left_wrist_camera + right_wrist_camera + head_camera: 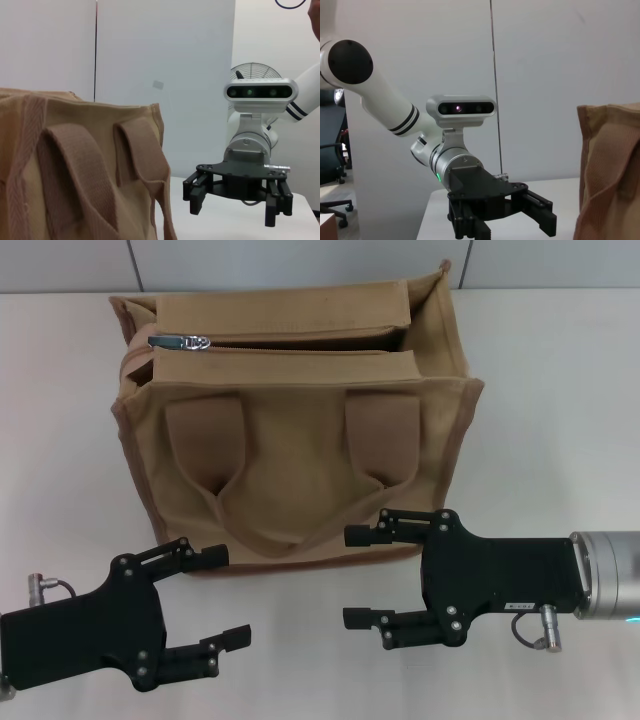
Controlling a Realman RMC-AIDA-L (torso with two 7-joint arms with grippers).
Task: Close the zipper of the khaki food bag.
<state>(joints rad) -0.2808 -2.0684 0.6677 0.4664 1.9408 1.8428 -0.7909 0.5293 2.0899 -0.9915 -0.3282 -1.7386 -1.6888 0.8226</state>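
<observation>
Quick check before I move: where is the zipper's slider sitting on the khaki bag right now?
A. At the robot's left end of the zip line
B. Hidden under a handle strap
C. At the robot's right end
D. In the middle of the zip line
A. In the head view the silver slider sits at the left end of the zipper on the khaki food bag, with the flaps still parted.

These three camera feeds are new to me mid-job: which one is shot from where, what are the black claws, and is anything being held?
The big overhead picture comes from the robot's head; the other two come from cameras on its wrists, each looking across at the opposite arm. The black claws are the left gripper and right gripper, both with fingers open and holding nothing. They hover in front of the khaki food bag, which stands on the white table. The zipper slider sits at the left end of the bag's top, the slot still open.
</observation>
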